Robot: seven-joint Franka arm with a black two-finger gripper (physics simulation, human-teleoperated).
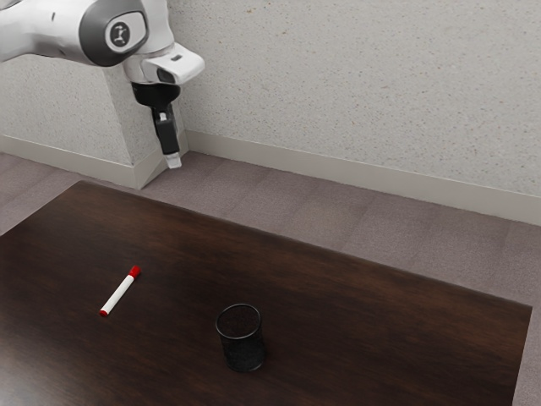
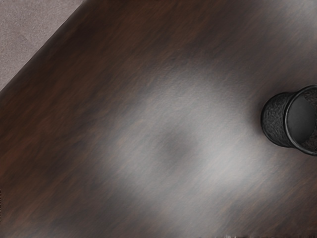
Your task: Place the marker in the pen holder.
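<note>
Marker (image 1: 120,292) flat on the desk (image 1: 355,313), apart from the upright pen holder (image 1: 244,349), raised gripper (image 1: 174,161) empty (its opening unclear).

The arm (image 1: 55,27) reaches in from the exterior view's upper left, its end effector (image 1: 174,161) pointing down.

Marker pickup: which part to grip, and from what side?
I'd take the marker mid-barrel, on the white part, coming straight down with the end effector turned to close across its length. It lies flat on the table, long and slim, both long sides free; the pen holder stands well apart.
</note>
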